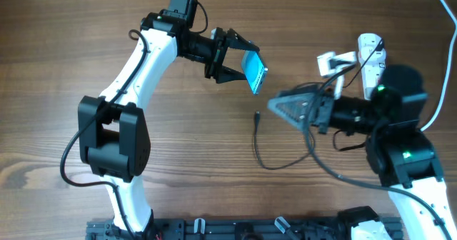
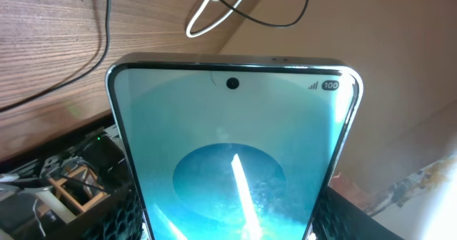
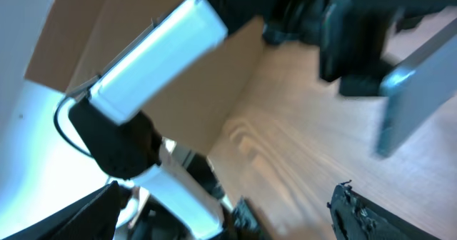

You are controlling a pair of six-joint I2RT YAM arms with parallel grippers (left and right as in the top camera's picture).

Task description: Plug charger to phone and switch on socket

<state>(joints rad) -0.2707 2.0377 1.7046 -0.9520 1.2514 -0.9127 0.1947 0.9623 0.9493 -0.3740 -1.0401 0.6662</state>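
My left gripper (image 1: 239, 61) is shut on the phone (image 1: 254, 70) and holds it tilted above the table, its cyan screen lit. In the left wrist view the phone (image 2: 235, 161) fills the frame between the fingers (image 2: 235, 229). The charger's thin black cable (image 1: 265, 161) lies looped on the table, its plug tip (image 1: 256, 115) free just below the phone. My right gripper (image 1: 287, 108) is open and empty, right of the tip and pointing at the phone. The right wrist view is blurred, with the fingers (image 3: 221, 218) wide apart. The white socket (image 1: 369, 61) lies at the back right.
A thick white cord (image 1: 437, 1) runs from the socket to the top right corner. A small white part of my right gripper's camera mount shows left of the socket. In the left wrist view, white cord (image 2: 207, 11) and black cable (image 2: 107, 26) lie on the wood beyond the phone.
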